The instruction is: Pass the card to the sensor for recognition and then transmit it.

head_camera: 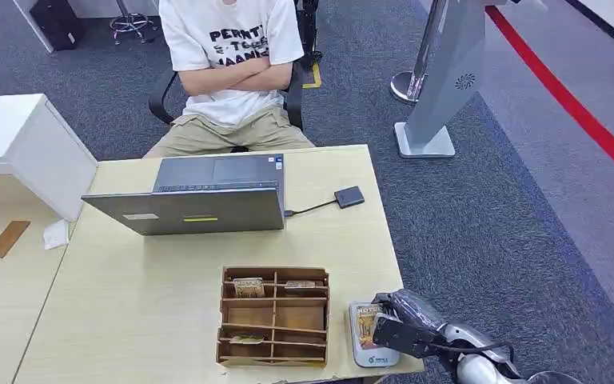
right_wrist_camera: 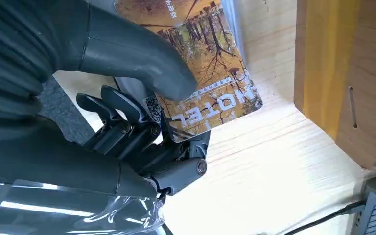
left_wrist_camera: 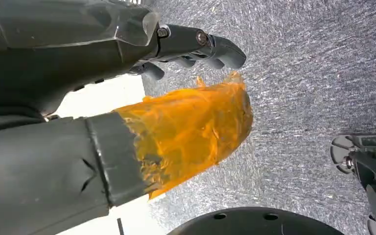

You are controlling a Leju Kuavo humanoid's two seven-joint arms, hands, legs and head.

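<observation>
Card (right_wrist_camera: 210, 73) (autumn-tree print, "HOTEL" lettering) sits at table's near right corner, pinched between thumb and fingers of right hand (head_camera: 406, 322), above white sensor pad (head_camera: 373, 357). Left to right on table (head_camera: 152, 312): open laptop (head_camera: 200, 196); brown compartment box (head_camera: 274, 316) holding more cards; sensor pad just beside box. Left hand (left_wrist_camera: 127, 73) hangs over carpet, fingers open, nothing held.

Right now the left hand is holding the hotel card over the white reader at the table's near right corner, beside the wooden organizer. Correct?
Not quite: it is the right hand that holds the hotel card, thumb and fingers pinching it, as the right wrist view shows. The rest stands: the card is over the white reader, beside the wooden organizer.
</observation>
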